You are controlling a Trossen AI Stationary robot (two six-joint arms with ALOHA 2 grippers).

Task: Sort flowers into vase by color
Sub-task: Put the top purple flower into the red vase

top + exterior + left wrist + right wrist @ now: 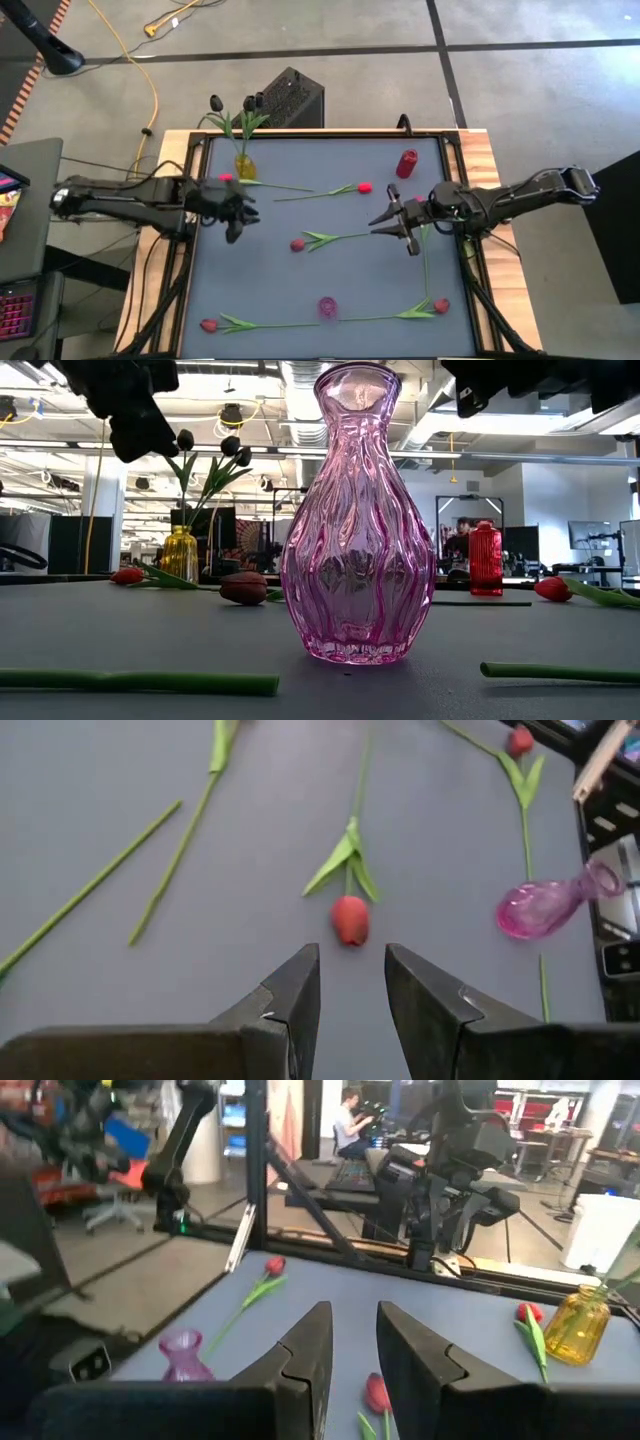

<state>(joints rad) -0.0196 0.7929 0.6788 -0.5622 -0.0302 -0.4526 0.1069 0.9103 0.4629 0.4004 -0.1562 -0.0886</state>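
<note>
Dark-headed artificial tulips [232,110] already standing in yellow glass vase [244,166]. Red plastic vase [406,163] and pink ribbed glass vase [327,307] empty. Red tulips [330,240] lying loose on grey mat. Left gripper [238,213] and right gripper [395,222] hovering part-open, holding nothing.

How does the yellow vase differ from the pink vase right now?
The yellow vase already holds near-black tulips; the pink vase holds no flowers. The yellow vase stands near the table's far edge on the left arm's side, the pink vase near the front edge, about mid-table. The yellow one looks squatter, the pink one ribbed with a long neck. Both are upright, see-through vases.
</note>
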